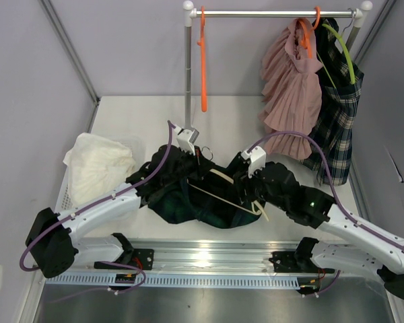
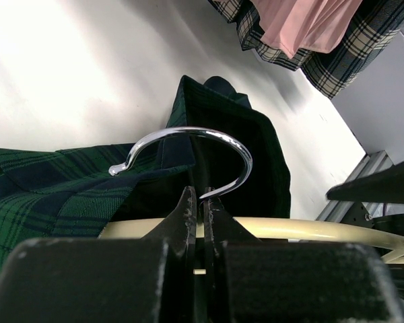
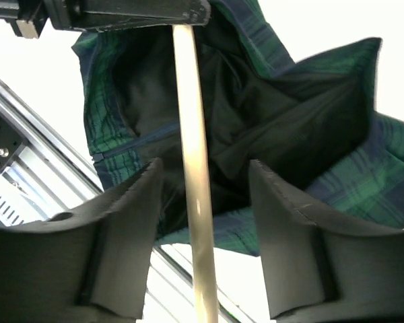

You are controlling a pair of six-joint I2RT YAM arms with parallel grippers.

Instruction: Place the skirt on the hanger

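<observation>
White-shelled arms (image 1: 101, 205) with black joints, purple cables (image 1: 289, 133); left claw (image 2: 202, 202) and right claw (image 3: 205, 182) black

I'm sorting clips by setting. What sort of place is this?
Probably a robotics lab test cell, not a shop: plain grey partition walls, a small chrome clothes rail on a white table, and an aluminium mounting rail at its near edge.

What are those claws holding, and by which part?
The left gripper pinches the hanger at the base of its hook; the right gripper is open, holding nothing.
</observation>
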